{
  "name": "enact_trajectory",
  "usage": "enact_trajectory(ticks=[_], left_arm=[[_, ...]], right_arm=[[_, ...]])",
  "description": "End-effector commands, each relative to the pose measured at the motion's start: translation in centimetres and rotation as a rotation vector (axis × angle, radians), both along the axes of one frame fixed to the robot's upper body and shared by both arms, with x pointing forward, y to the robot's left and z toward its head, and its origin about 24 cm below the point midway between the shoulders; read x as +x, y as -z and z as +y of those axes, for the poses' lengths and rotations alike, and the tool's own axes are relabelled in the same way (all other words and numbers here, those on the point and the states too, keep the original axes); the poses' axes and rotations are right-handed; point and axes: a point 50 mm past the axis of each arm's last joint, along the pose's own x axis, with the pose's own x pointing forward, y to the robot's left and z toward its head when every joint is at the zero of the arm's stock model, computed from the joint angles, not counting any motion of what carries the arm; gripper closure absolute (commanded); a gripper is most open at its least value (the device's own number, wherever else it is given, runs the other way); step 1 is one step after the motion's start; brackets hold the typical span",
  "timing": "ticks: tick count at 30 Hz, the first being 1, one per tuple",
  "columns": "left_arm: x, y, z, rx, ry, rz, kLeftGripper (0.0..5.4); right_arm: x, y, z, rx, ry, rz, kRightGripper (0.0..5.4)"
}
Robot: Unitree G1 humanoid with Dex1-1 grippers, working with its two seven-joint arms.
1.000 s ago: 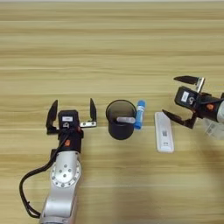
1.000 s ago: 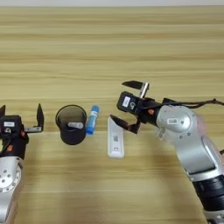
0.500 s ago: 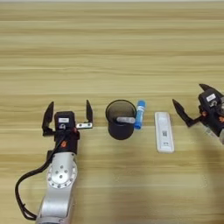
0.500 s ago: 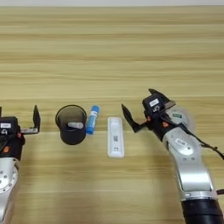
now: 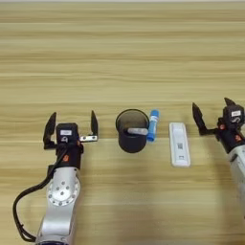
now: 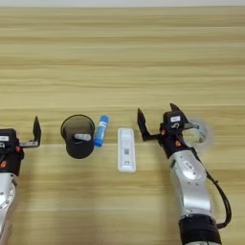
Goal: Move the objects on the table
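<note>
Wooden table (image 5: 119, 57): cup (image 5: 132, 137) (glue stick (image 5: 153, 125) touching) sits between both spread grippers — left (image 5: 71, 128), right (image 6: 157, 122).

Light-brown wood table (image 5: 119, 57), striped grain, smooth with a soft sheen. The cup (image 5: 132, 138) looks like dark see-through plastic, slightly glossy. Glue stick (image 5: 152, 125) is bright blue plastic; the flat device (image 5: 179, 150) is matt white plastic. Both arms wear brushed silvery metal housings (image 6: 189, 179), fingers (image 5: 49, 129) matt black.
</note>
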Motion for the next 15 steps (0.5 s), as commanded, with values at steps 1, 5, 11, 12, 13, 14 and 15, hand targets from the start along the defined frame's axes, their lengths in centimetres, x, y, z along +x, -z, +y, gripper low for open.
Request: enact_trajectory(ticks=[1,5,11,12,13,14,15], left_arm=[[0.0,0.0,0.3,0.002,0.008,-0.006,0.00],[-0.3,0.0,0.7,0.006,0.008,-0.010,0.00],[-0.7,-0.1,1.3,0.020,0.016,-0.013,0.00],[-0.9,-0.1,1.3,0.025,0.021,-0.012,0.00],[-1.0,-0.2,1.4,0.026,0.026,-0.012,0.00],[-1.2,-0.2,1.4,0.027,0.032,-0.011,0.00],[-1.4,-0.2,1.4,0.028,0.037,-0.010,0.00]], right_arm=[[0.1,-0.1,0.3,0.021,0.008,-0.030,0.02],[-0.1,0.2,0.7,0.023,0.004,-0.031,0.02],[-0.4,0.0,1.4,0.025,0.000,-0.052,0.02],[-0.5,0.0,1.5,0.026,0.000,-0.054,0.02],[-0.5,0.0,1.6,0.026,0.001,-0.055,0.02],[-0.6,0.0,1.7,0.027,0.001,-0.055,0.02],[-0.7,0.0,1.9,0.028,0.001,-0.055,0.02]])
